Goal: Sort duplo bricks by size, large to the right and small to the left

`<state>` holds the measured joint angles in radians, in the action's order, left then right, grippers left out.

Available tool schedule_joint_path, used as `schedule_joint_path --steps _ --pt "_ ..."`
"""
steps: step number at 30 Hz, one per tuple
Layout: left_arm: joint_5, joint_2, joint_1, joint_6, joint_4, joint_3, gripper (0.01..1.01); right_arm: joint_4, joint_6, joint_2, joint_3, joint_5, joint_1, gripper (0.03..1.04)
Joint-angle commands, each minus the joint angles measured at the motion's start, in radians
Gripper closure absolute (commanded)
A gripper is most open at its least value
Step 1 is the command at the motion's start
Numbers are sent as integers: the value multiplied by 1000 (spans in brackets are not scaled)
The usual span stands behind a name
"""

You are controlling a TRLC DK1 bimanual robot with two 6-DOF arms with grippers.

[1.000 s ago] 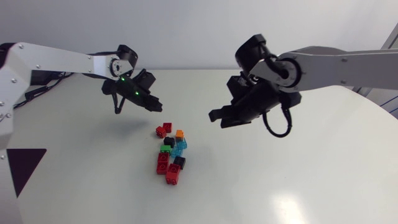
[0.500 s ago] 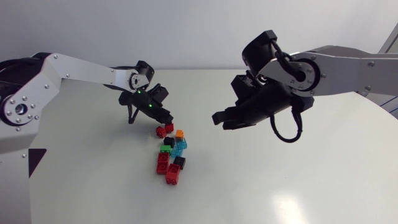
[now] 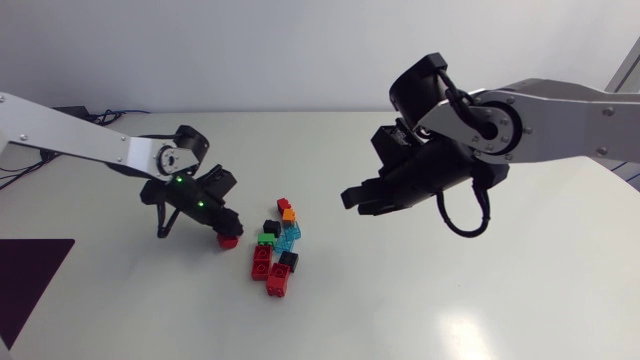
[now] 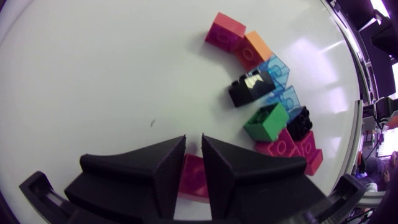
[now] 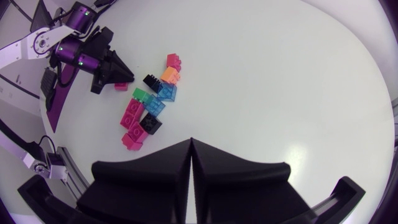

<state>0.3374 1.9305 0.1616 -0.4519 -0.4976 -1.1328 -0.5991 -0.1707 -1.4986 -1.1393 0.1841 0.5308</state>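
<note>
Several duplo bricks lie in a pile (image 3: 277,245) at mid-table: a small red one (image 3: 283,203), an orange one (image 3: 289,213), black, green and clear blue ones, and larger red ones (image 3: 262,260). One small red brick (image 3: 229,241) lies apart, left of the pile. My left gripper (image 3: 233,231) is shut on this brick, holding it between its tips. The left wrist view shows the brick (image 4: 193,183) between the fingers of my left gripper (image 4: 194,138). My right gripper (image 3: 352,200) hangs shut above the table, right of the pile, holding nothing (image 5: 191,142).
White tabletop (image 3: 470,290) spreads bare to the right of the pile and in front of it. A dark patch (image 3: 30,270) lies at the table's left front edge. From the right wrist view the left arm (image 5: 81,56) stands beyond the pile (image 5: 146,109).
My left gripper has swung toward the front left, and the small red brick has moved with it, away from the pile. The right arm has barely shifted.
</note>
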Motion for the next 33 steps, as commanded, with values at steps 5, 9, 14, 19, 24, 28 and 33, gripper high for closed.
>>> schedule_joint_path --steps 5,9,14,19,24,28,33 --pt "35 -206 4 -13 2 143 810 13 -36 43 47 5 17 1015" --pt "40 -217 0 19 2 80 797 88 -32 72 82 11 15 907" --pt "38 -96 13 74 2 -101 290 65 -36 44 53 5 14 67" --pt "18 39 81 122 1 -265 51 79 -27 18 24 6 8 66" --pt "-14 200 159 127 -13 -426 51 79 -26 11 6 6 -5 66" --pt "-43 308 193 136 -36 -533 56 78 -20 17 24 8 -15 66" --pt "-69 332 210 127 -65 -532 62 70 -13 34 38 9 -28 66"
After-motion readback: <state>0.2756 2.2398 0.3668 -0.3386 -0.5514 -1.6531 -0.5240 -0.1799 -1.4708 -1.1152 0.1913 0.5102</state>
